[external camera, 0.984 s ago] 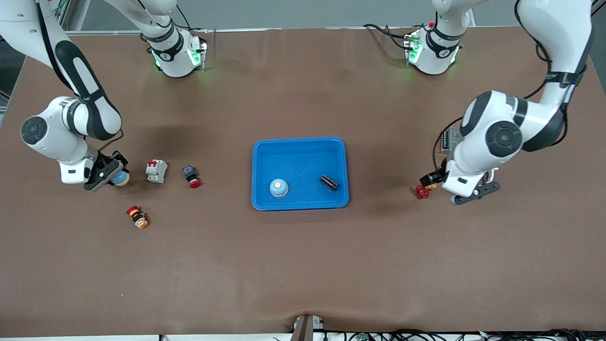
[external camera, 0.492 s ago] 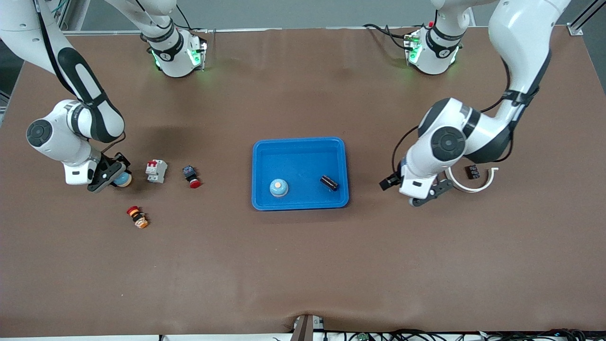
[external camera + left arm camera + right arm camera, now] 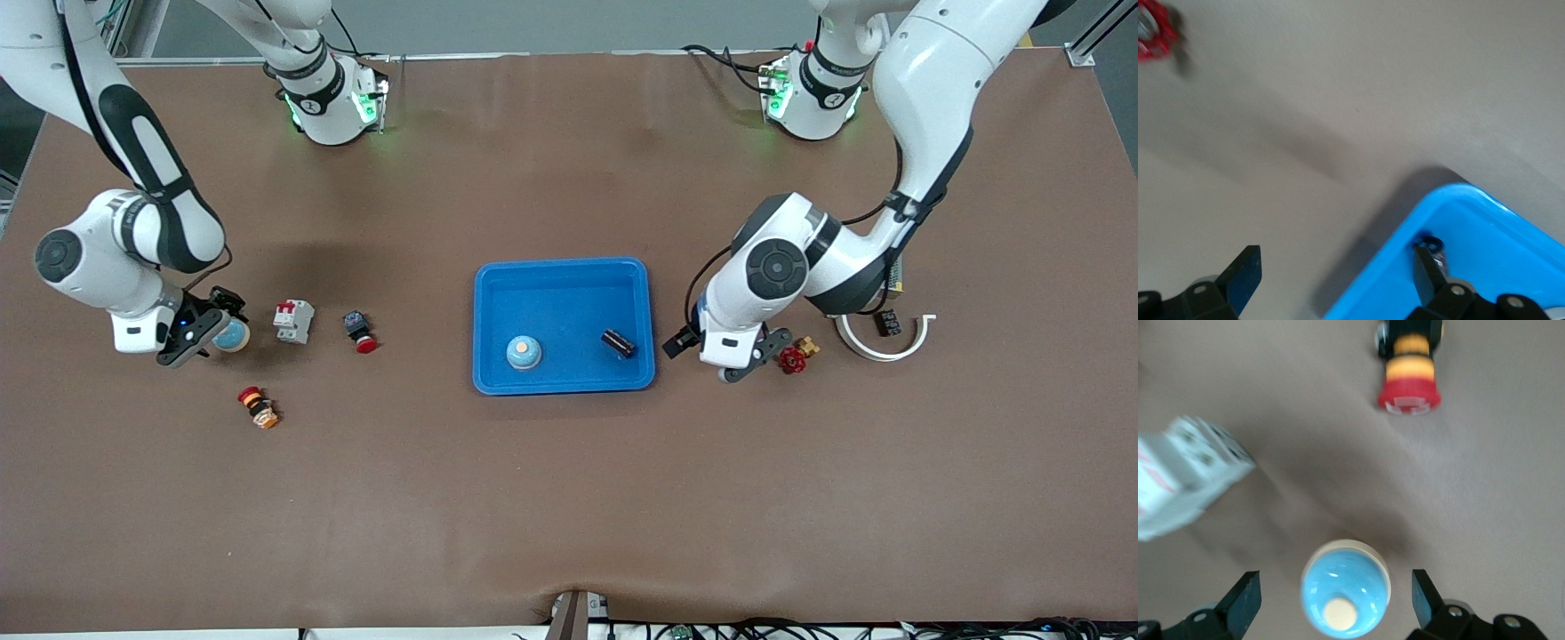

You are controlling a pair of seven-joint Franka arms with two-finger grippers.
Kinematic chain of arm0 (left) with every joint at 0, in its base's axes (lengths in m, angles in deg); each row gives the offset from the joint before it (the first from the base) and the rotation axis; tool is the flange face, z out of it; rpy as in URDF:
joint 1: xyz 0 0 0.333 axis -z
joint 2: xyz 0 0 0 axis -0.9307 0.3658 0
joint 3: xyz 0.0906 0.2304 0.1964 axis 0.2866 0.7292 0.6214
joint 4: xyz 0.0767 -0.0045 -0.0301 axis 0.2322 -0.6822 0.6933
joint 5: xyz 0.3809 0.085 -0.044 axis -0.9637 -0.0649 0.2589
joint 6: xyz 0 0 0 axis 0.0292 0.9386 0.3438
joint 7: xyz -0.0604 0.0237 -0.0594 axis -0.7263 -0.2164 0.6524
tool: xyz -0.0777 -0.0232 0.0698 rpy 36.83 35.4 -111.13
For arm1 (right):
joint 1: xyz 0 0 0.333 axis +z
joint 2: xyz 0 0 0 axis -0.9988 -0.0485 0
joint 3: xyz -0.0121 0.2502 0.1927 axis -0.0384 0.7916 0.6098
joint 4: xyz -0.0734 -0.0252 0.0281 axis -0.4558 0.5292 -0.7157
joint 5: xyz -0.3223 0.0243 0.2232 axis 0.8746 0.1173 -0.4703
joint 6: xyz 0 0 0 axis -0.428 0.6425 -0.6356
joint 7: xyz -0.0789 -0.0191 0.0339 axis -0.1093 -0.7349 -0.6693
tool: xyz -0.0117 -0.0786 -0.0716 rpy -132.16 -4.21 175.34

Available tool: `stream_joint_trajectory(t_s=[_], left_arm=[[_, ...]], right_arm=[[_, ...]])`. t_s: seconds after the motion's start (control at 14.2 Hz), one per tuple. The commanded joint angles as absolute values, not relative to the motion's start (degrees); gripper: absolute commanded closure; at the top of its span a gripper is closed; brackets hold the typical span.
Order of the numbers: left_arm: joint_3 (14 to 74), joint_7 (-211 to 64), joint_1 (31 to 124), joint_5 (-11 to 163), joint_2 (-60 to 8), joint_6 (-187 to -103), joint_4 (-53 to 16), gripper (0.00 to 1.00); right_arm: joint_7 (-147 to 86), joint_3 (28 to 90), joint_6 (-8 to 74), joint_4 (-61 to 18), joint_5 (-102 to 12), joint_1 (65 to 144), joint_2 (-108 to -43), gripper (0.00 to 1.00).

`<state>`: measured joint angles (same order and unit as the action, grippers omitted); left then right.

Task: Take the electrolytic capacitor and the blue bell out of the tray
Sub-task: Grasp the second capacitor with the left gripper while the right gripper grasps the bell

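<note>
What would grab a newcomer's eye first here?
The bright blue tray mid-table, holding a small bell and a dark capacitor. Then the left pincer, open, high beside the tray, and the right pincer, open around a second blue bell at its end.

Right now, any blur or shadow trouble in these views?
Front view: sharp, soft arm shadows on the table. Left wrist view: smeared; red valve blurred, blue tray rim casts a dark shadow. Right wrist view: bell fairly clear, white breaker smeared.
</note>
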<state>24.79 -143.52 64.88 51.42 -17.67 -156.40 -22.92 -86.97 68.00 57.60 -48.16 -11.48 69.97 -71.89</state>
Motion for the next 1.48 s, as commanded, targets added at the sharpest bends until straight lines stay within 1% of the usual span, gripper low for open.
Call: stream_joint_trajectory(t_s=[0.0,0.07,0.28,0.42,0.56,0.84,0.98,1.12,1.19,1.27,1.41], left_arm=[[25.2,-149.5,68.4,51.5,-14.7,-156.5,-19.4,0.0],[25.3,-151.6,69.7,51.5,-13.7,-156.6,-18.2,0.0],[27.3,-157.2,73.7,51.5,-10.5,-158.3,-14.6,0.11],[30.9,-160.1,77.8,51.6,-9.1,-159.4,-13.0,0.16],[34.0,-163.0,81.6,51.8,-7.8,-160.5,-11.5,0.2],[36.3,-166.2,85.2,51.7,-5.4,-162.7,-10.1,0.22],[37.1,-166.3,85.8,51.6,-4.5,-163.4,-10.1,0.25],[37.8,-166.4,86.2,51.7,-3.8,-164.0,-10.1,0.31],[37.8,-166.3,86.2,51.7,-3.7,-164.4,-10.1,0.38],[37.8,-166.3,86.2,51.6,-3.6,-164.4,-10.1,0.49],[37.9,-165.9,86.1,51.5,-3.7,-164.4,-10.1,0.8]], right_arm=[[-78.2,68.6,39.0,-38.2,-13.4,73.1,-67.7,0.0],[-73.9,68.6,33.5,-34.7,-13.0,74.7,-66.7,0.0],[-61.9,68.5,22.3,-27.2,-12.3,80.3,-64.5,0.0],[-51.5,68.6,16.8,-23.2,-12.3,84.9,-63.9,0.0],[-40.9,68.6,14.0,-20.3,-12.4,89.8,-63.9,0.0],[-20.0,68.6,15.5,-16.6,-13.2,99.0,-64.1,0.0],[-10.8,68.7,19.8,-16.8,-13.3,103.4,-64.3,0.0],[-2.4,68.6,24.1,-16.8,-13.2,107.4,-65.3,0.0],[0.5,68.6,26.5,-16.8,-13.2,109.2,-66.3,0.0],[2.7,68.6,28.9,-16.8,-13.2,110.4,-67.5,0.0],[6.5,68.6,33.3,-16.8,-13.1,111.9,-70.4,0.0]])
